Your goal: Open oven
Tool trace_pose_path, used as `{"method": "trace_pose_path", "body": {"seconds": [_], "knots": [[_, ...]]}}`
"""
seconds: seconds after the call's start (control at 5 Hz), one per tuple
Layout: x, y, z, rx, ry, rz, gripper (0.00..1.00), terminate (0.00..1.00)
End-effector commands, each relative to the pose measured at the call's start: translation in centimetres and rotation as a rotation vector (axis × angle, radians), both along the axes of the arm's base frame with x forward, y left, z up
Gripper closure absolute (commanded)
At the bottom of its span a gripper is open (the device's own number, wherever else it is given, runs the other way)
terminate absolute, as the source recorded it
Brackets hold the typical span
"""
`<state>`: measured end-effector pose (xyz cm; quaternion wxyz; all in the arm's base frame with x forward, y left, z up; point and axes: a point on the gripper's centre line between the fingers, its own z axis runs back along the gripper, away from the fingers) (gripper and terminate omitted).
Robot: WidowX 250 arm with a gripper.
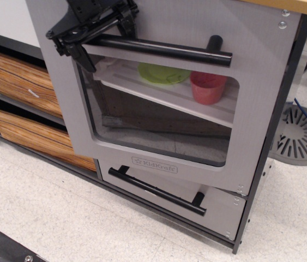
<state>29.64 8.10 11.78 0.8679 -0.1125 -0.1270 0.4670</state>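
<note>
- One claw (90, 38), mine, black, sits at the upper left of the scene, wrapped around the left end of the oven's long black bar handle (164, 49); its fingers are open around that bar, one above and one below.
- My oven (158, 103), grey with a brushed-metal look, fills the middle of the view, and its big windowed door is swung partly away from the frame, the left edge standing out toward the near side while the right edge stays by the cabinet.
- Through the clear window I see a white shelf (169, 93) running across the inside.
- On that shelf lies a green plate (164, 73), and just to its right stands a red cup (208, 87), upright.
- Low on the door is the small KidKraft logo (154, 165).
- Beneath the door is a smaller grey drawer (169, 196) with its own black bar handle, shut.
- To the left, partly hidden behind the swung door, are two wood-grain drawers (17, 76), one above the other.
- A pale speckled floor (88, 224) spreads along the near side, and a grey slotted round base (300, 134) rests on it at the far right.
</note>
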Motion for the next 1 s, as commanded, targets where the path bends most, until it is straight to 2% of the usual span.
{"method": "trace_pose_path", "body": {"seconds": [0.0, 0.4, 0.6, 0.8], "knots": [[-1.5, 1.1, 5.5, 0.011, -0.018, -0.067, 0.00, 0.00], [-3.8, 0.6, 10.1, 0.046, 0.034, -0.184, 0.00, 0.00], [-2.1, 0.9, 12.3, 0.036, 0.040, -0.149, 0.00, 0.00], [0.4, 1.0, 12.1, 0.126, 0.033, -0.137, 0.00, 0.00]]}}
